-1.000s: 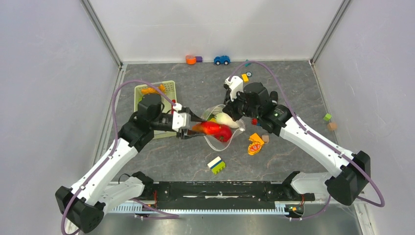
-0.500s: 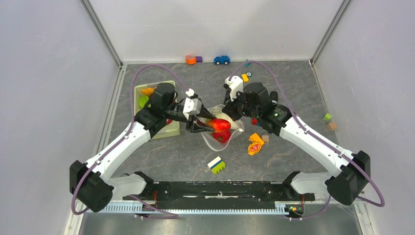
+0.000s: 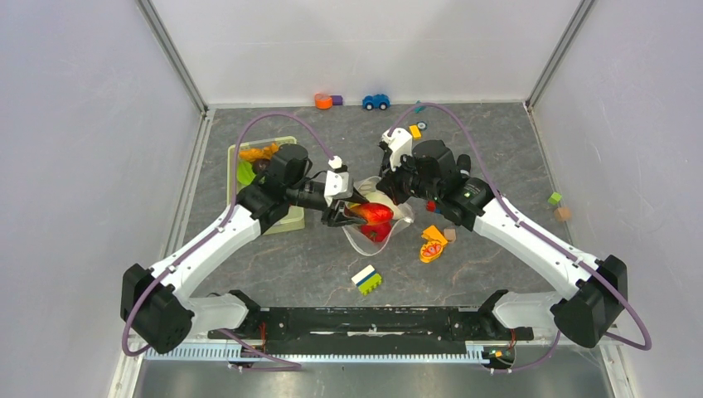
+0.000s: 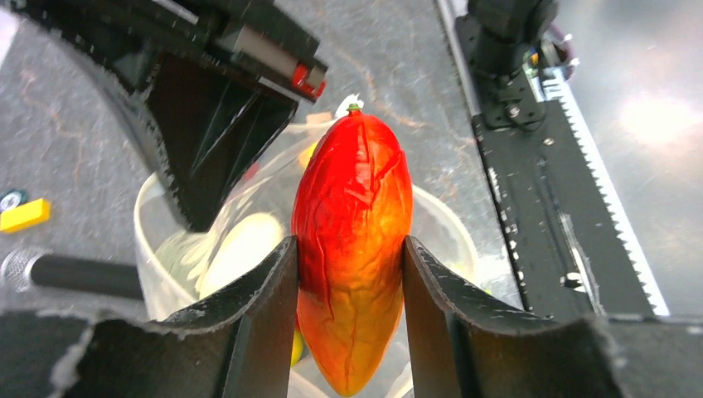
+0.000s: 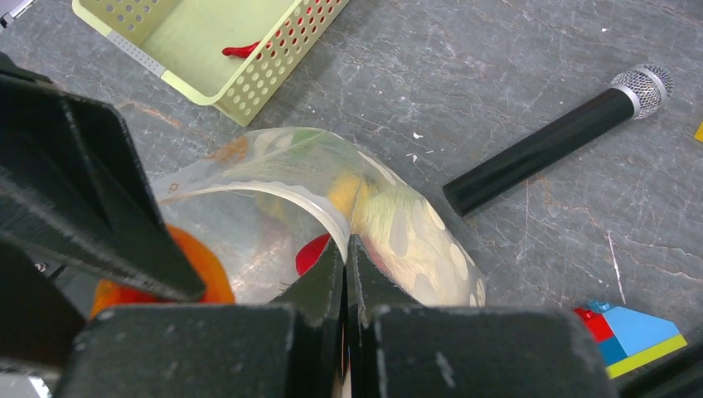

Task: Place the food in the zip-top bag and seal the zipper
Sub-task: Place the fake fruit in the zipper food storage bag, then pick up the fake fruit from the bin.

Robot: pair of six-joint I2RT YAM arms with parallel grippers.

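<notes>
A red-orange fruit (image 4: pixel 352 166) at the bag (image 5: pixel 406 236) mouth
The left gripper (image 4: pixel 348 249) clamps the fruit; the right gripper (image 5: pixel 346 249) pinches the bag's rim.

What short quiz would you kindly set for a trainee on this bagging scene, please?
1. True or false: the left gripper is shut on the smooth red-and-orange plastic toy fruit.
2. Pick one. Relative to the clear, dotted, thin plastic zip-top bag, the right gripper is: A) open above it; B) shut on its rim; C) nowhere near it.
3. Fill the gap: in the right wrist view, the small red toy piece lies inside the pale green slotted plastic ___.

Key: 1 true; 2 B; 3 basket.
</notes>
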